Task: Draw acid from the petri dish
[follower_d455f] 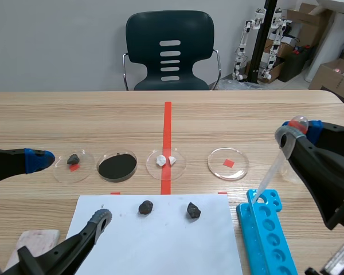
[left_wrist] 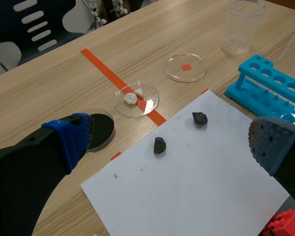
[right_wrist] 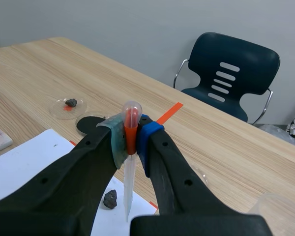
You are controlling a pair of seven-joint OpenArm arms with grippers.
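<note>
The clear petri dish [follower_d455f: 228, 163] lies right of centre in the scene view, flat on the table over an orange tape square. I cannot tell whether it holds liquid, but it is the only dish with nothing solid in it, so I judge it to be the one to draw from. Just to its lower right, not touching it, the pipette [follower_d455f: 273, 172] hangs tilted, bulb up and tip down over the far end of the blue rack [follower_d455f: 266, 229]. My right gripper [follower_d455f: 298, 132] is clamped on the pipette's bulb. That hold seems chosen so the tip points down, ready to dip. My left gripper [left_wrist: 172, 142] stands wide apart and holds nothing, well above the table at the left, probably parked out of the way. Left of the clear dish, in one row, are a dish of white lumps [follower_d455f: 166, 163], a black-filled dish [follower_d455f: 117, 166] and a dish with a dark stone [follower_d455f: 73, 166]. Two more dark stones [follower_d455f: 145, 207] rest on the white sheet [follower_d455f: 160, 246] at bottom centre.
</note>
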